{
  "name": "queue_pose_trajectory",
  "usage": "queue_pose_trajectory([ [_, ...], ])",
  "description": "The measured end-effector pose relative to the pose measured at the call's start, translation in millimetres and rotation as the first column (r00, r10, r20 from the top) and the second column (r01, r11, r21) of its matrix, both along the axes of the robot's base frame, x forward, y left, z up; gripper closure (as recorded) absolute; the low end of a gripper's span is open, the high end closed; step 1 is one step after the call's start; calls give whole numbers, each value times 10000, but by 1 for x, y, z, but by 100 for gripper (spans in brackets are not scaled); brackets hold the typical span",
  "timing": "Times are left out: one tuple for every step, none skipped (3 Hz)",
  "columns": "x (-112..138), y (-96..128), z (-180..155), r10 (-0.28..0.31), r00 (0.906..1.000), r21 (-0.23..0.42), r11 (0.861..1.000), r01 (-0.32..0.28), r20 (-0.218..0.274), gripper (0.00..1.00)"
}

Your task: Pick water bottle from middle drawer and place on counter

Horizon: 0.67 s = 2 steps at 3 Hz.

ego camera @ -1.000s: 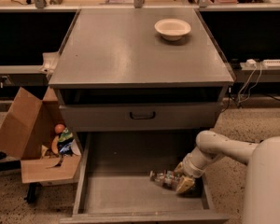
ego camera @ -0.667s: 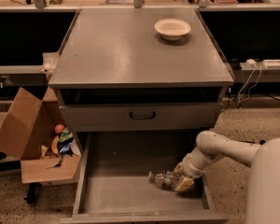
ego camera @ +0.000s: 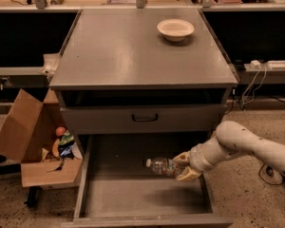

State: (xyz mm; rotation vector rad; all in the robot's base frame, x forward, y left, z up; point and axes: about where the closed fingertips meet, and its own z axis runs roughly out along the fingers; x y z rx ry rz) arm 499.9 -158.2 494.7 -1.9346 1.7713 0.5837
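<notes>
Gripper (ego camera: pixel 181 166) inside open middle drawer (ego camera: pixel 147 201), right side; fingers clamped around water bottle (ego camera: pixel 160 166), held horizontal, cap pointing left, over drawer floor. Cream bowl (ego camera: pixel 175 29) sits on worktop (ego camera: pixel 128 51), back right.

Cream two-finger gripper (ego camera: pixel 182 166) clasping a small clear plastic water bottle (ego camera: pixel 160 165).
The bottle lies sideways, white cap leftward, over the wide grey metal middle drawer (ego camera: pixel 133 198); a shallow cream bowl (ego camera: pixel 175 29) rests on the flat grey counter (ego camera: pixel 123 51).

Dim warm overhead light; gripper (ego camera: pixel 182 166) clasps water bottle (ego camera: pixel 160 165) over shadowed middle drawer (ego camera: pixel 133 196).
</notes>
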Motion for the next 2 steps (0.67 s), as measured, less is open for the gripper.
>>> queue_pose_trajectory([
  [-2, 14, 77, 714, 9925, 828, 9934, -798, 996, 100],
  [-2, 14, 77, 714, 9925, 828, 9934, -798, 996, 100],
])
